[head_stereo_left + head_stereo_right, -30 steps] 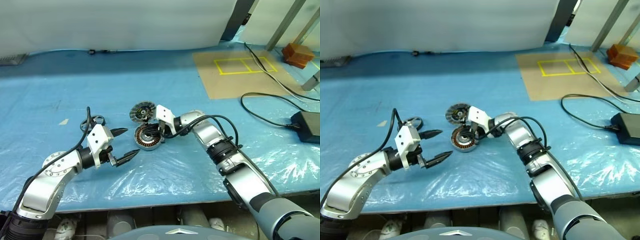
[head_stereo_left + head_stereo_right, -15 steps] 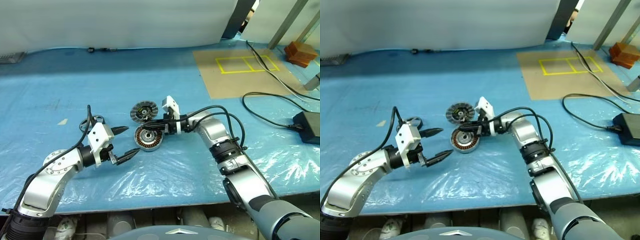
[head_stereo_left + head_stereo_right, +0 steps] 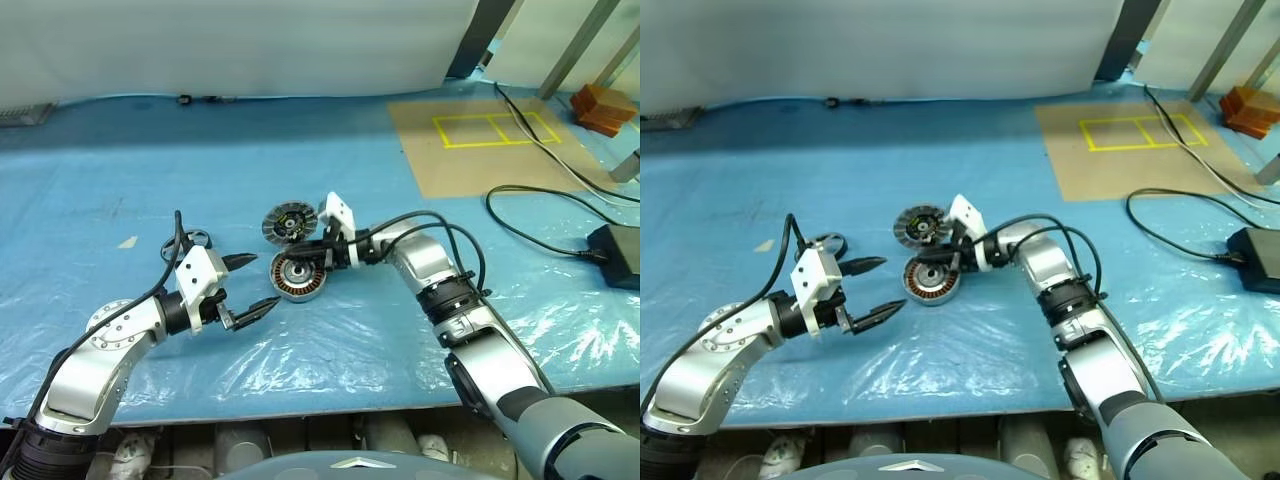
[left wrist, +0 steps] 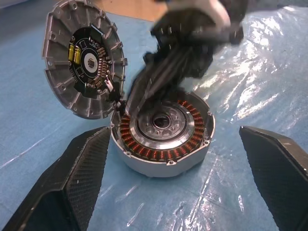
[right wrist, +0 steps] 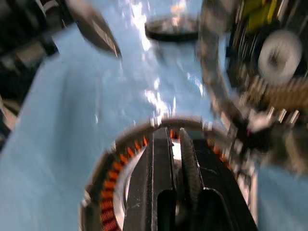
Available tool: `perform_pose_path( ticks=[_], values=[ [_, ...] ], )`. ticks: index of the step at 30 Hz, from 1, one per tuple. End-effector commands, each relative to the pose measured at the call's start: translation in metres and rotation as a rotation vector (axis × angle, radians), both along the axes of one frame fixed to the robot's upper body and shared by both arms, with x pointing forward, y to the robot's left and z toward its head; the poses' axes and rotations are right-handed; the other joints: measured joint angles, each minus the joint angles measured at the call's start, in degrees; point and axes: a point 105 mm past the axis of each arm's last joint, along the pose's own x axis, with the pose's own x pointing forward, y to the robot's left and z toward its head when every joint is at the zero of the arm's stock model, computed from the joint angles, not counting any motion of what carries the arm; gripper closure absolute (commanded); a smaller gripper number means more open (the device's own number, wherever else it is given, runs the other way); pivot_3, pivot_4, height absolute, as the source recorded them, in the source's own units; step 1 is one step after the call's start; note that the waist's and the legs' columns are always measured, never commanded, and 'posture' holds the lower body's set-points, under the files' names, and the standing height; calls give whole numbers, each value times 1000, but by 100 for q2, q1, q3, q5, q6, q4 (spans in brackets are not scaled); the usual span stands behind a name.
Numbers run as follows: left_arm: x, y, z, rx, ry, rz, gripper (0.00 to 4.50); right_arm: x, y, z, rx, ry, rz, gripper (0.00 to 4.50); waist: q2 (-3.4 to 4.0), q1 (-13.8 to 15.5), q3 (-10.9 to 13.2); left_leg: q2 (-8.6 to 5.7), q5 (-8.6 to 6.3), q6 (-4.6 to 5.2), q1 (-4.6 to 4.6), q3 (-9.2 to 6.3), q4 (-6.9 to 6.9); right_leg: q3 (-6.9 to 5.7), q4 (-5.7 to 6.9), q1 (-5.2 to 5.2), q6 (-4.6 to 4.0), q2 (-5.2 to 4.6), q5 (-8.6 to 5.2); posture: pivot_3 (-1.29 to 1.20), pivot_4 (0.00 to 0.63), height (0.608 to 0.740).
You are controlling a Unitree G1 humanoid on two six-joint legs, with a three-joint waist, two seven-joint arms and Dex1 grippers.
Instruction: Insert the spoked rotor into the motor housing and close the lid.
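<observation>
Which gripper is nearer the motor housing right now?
Right. The right gripper, shut, reaches over the motor housing; the left gripper hangs open, apart, on its near left side.

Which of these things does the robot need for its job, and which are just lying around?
Needed: rotor, housing, lid, left hand, right hand.
Lying around: cable, black box, orange block, yellow tape.
</observation>
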Motion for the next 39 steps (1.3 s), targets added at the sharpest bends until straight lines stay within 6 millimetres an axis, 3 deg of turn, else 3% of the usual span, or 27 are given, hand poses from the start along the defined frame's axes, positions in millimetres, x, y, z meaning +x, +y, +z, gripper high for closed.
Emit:
perform_pose_path(
  ticks=[1, 5, 11, 13, 15, 19, 23, 25, 34, 36, 39],
  values=[
    [-4, -4, 6, -11, -27, -19, 0, -4, -7, -16, -93, -13, 18, 4212, -1, -1, -1, 0, 0, 0, 1, 0, 0, -1, 0, 4, 0, 0, 0, 0, 150, 740],
    [-4, -5, 6, -14, -27, -19, 0, 1, -7, -8, -69, -33, 14, 4212, -1, 3, -1, 1, -1, 0, 9, -1, 1, -1, 2, 15, -1, -1, 0, 0, 150, 740],
    [-2, -6, 7, -17, -29, -25, 0, 3, 0, 50, 217, 83, 15, 4212, 0, 1, 0, 1, 0, 1, 7, -1, 6, 0, 2, 6, -1, -1, 0, 0, 150, 740],
    [-2, -6, 7, -17, -29, -26, 0, 2, 0, 58, 252, 106, 18, 4212, 0, -2, 0, 1, 1, 2, 2, -1, 5, 0, 4, 0, 0, 0, 0, 0, 150, 740],
    [-2, -6, 7, -17, -28, -26, 0, 1, 0, 51, 213, 90, 20, 4212, 0, -3, 0, 1, 1, 2, 3, -1, 2, -1, 4, 0, 0, 1, 0, 0, 150, 740],
    [-2, -6, 7, -16, -29, -27, 0, -5, -5, 5, -23, -24, 40, 4212, -1, 5, 0, 2, 0, 1, 5, -1, 1, -3, 2, 3, -1, 0, 0, 0, 150, 740],
    [-2, -6, 7, -14, -30, -24, 0, -6, -11, -19, -138, -72, 48, 4212, -1, -5, -1, -1, -1, 0, 1, 0, 3, -1, 1, 7, -1, -3, 0, 0, 150, 740],
    [-2, -5, 7, -11, -30, -24, 0, -2, -10, -15, -120, -77, 33, 4212, 0, -9, -1, 1, -2, -1, 10, 0, 2, 0, 3, 20, -1, -2, -1, 0, 150, 740],
    [-2, -6, 7, -13, -29, -29, 0, 1, -2, 47, 195, 86, 13, 4212, 1, -6, 0, 1, 0, 2, 9, -1, 11, 2, 2, 8, -1, -1, -1, 0, 150, 740],
    [-2, -6, 7, -14, -28, -31, 0, 1, -1, 46, 183, 68, 13, 4212, 1, -6, 0, 1, 0, 2, 6, -1, 10, 2, 3, 4, -1, 1, -1, 0, 150, 740],
    [-2, -6, 7, -14, -28, -31, 0, 0, 0, 26, 73, -7, 11, 4212, 1, -1, 0, 1, 0, 2, 7, -1, 3, -1, 2, 3, -1, 0, 0, 0, 150, 740]
  ],
)
